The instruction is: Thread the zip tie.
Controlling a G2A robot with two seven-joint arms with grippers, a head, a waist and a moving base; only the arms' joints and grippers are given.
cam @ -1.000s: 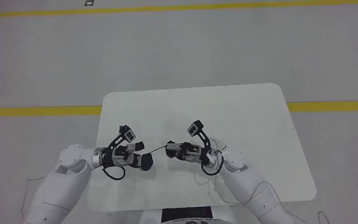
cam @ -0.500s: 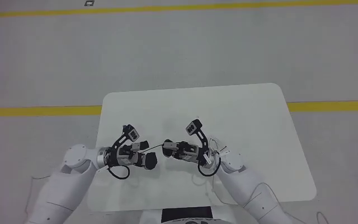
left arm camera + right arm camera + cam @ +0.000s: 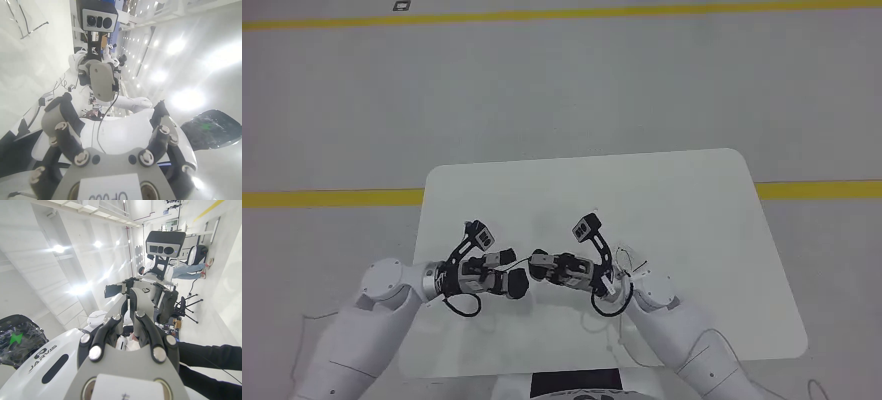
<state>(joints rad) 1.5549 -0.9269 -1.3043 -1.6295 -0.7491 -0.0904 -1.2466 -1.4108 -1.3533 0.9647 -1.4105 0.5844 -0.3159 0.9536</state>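
Note:
My two grippers face each other over the front middle of the white table (image 3: pixel 682 200). The right gripper (image 3: pixel 538 266) is shut on a thin black zip tie (image 3: pixel 105 115), whose free end curves out toward my left gripper. The left gripper (image 3: pixel 112 99) is open, its fingers (image 3: pixel 56 109) spread wide on either side of that free end without touching it. From the right wrist, the right gripper (image 3: pixel 129 298) has its pads pressed together, and the left gripper (image 3: pixel 140 298) is close in front with its dark pads (image 3: pixel 113 291) apart. In the top view the left gripper (image 3: pixel 519 283) is almost touching the right one.
The table's front edge (image 3: pixel 542 372) lies between my grippers and my body. Bare tabletop stretches beyond the grippers to the rear and right. Yellow tape lines (image 3: pixel 332 197) cross the floor beside and behind the table.
The left gripper has moved right and the right gripper slightly left, closing the gap. The zip tie's free end now lies between the left gripper's fingers.

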